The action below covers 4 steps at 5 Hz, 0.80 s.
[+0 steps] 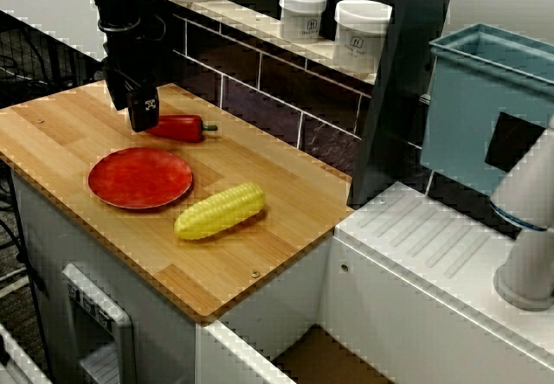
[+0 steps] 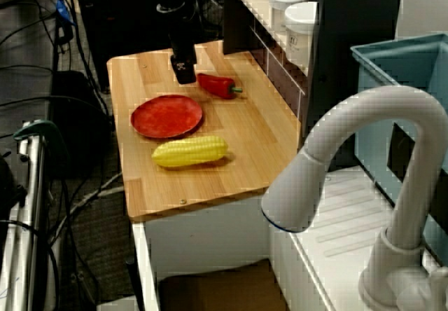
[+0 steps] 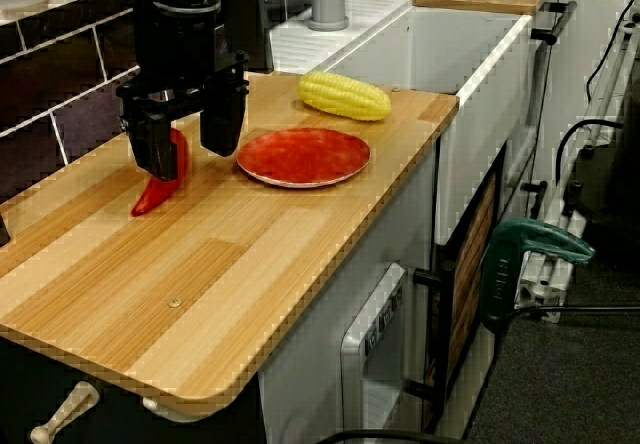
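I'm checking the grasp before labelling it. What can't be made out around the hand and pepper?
1. Contact between hand and pepper: in the low side view, a finger covers the pepper's stem end.
2. Pepper's tip: in the front view, it is hidden behind the hand.
3. Labels on the jars: in the front view, they are too small to read.
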Available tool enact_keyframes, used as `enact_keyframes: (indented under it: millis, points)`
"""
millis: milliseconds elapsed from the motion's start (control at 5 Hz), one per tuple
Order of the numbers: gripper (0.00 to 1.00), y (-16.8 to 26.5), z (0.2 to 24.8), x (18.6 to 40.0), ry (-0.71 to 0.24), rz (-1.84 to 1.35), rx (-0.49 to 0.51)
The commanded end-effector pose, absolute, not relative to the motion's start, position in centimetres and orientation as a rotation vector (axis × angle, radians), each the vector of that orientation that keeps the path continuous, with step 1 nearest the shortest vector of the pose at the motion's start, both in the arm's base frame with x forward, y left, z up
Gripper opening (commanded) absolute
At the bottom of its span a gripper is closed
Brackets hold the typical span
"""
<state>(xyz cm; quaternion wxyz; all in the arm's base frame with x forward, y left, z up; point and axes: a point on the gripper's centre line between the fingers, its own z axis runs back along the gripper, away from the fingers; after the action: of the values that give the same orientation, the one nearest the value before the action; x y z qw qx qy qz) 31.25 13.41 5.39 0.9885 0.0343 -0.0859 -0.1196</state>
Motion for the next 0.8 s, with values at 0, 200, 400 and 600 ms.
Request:
enact_keyframes:
  millis: [0, 200, 400, 600]
  points:
    - [1.00, 13.4, 5.4, 31.3, -0.172, -0.240, 0.069]
    - [1.00, 13.5, 6.2, 31.0, -0.188, -0.272, 0.097]
    - [1.00, 13.0, 7.5, 30.1, -0.225, -0.313, 0.119]
    - [1.00, 12.9, 8.0, 29.6, -0.274, -0.395, 0.086]
